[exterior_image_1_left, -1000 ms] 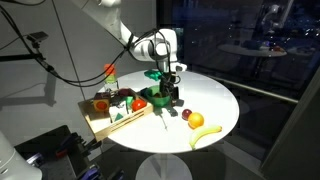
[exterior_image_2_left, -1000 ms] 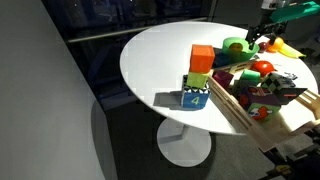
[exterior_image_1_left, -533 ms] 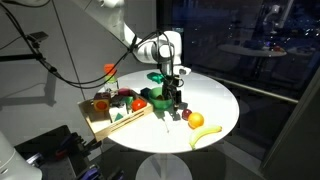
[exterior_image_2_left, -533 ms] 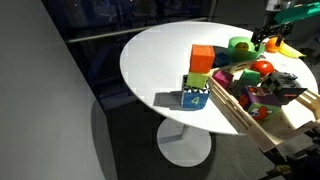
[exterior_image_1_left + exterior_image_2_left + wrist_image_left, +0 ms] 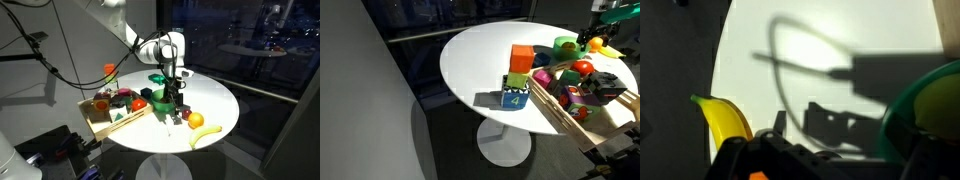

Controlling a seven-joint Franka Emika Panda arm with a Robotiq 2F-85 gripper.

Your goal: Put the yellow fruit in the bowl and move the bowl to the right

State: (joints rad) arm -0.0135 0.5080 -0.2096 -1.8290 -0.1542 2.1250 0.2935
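Observation:
The green bowl sits on the round white table, close to the gripper. In the wrist view the bowl fills the right edge. A yellowish round shape inside it looks like the yellow fruit. My gripper is low over the table and open, with nothing clamped between its fingers. Its right-hand finger is at the bowl's rim. I cannot tell whether that finger is inside the bowl.
A banana, an orange fruit and a dark red fruit lie beyond the gripper. A wooden crate of toys sits at the table edge. Stacked coloured blocks stand beside it.
The gripper and the bowl have shifted together a short way across the table toward the banana and the loose fruits. The jaws have stayed open.

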